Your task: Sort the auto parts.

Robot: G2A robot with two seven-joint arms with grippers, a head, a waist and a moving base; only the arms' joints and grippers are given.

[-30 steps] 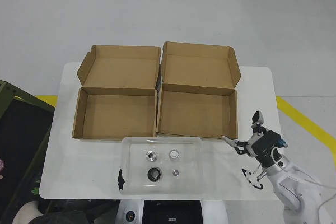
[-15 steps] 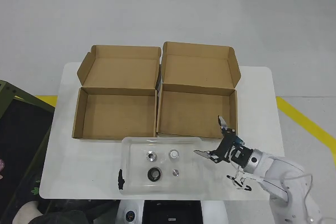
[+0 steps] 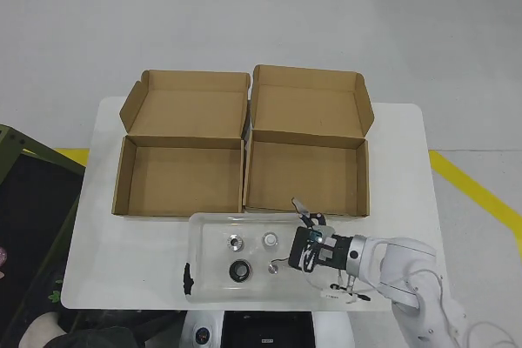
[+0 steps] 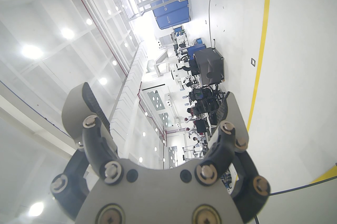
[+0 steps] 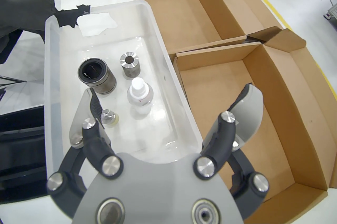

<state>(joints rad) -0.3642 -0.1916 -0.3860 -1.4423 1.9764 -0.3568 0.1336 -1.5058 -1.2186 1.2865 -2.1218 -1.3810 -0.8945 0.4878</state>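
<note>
Auto parts [image 5: 97, 76], cylindrical, stand in clear plastic bin [image 5: 50, 64]; right end effector [image 5: 169, 92] open.

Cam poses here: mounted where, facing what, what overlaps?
Top view: above the arms, facing down at table, two cardboard boxes, clear bin; right gripper above the bin's end.
Left wrist view: on left wrist, facing out across the hall; left gripper open.
Right wrist view: on right wrist, facing down into the bin; own gripper open.
Shared: top and right wrist views show bin, boxes, right gripper.
</note>
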